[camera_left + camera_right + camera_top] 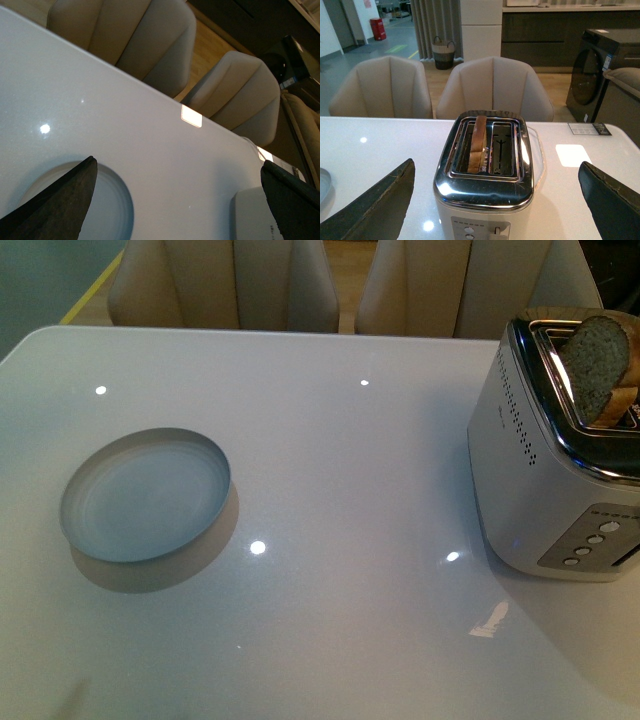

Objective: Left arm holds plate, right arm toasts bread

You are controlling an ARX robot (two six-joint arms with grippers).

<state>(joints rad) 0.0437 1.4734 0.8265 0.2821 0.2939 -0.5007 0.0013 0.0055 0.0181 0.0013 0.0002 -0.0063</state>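
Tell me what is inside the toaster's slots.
One bread slice stands in one slot of the toaster, its top sticking out. The other slot looks empty. The slice's lower part is hidden inside.

Glossy white table (330,490), plate (145,495) left, toaster (550,480) right

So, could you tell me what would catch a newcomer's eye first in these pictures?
Probably the shiny silver toaster at the table's right edge, with the bread standing up out of one slot. Next, the empty pale blue-grey plate sitting alone on the white table, well to the left.
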